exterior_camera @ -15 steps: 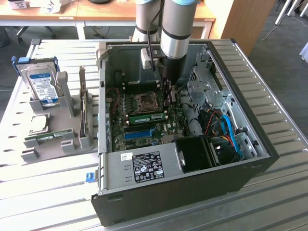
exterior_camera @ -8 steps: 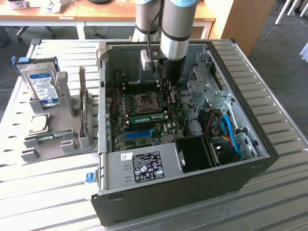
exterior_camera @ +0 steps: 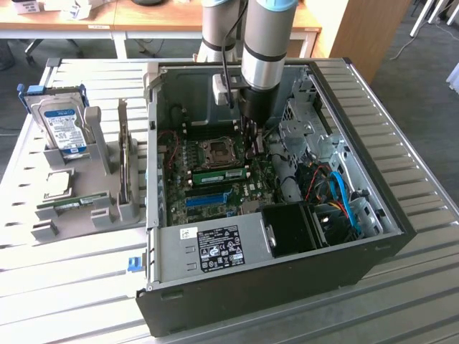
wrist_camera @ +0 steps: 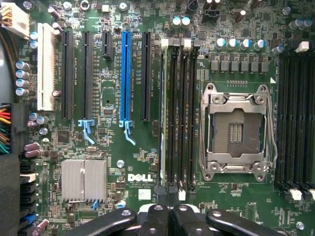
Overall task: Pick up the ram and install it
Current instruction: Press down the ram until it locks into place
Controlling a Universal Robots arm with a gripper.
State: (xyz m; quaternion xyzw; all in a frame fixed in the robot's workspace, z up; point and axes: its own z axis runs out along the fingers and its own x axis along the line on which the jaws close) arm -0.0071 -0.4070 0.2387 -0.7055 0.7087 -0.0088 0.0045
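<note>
Jaws, closed on nothing, hover over one end of the ram [exterior_camera: 219, 174], upright in its slot at six o'clock from the processor socket [exterior_camera: 215, 150] in the exterior view; seating seems underway, calling for a straight, even downward press

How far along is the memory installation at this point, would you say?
Done: the ram stands on edge in a slot of the motherboard, beside the empty processor socket. In hand: the shut gripper sits over one end of it. Left: I cannot tell whether it is fully seated.
</note>
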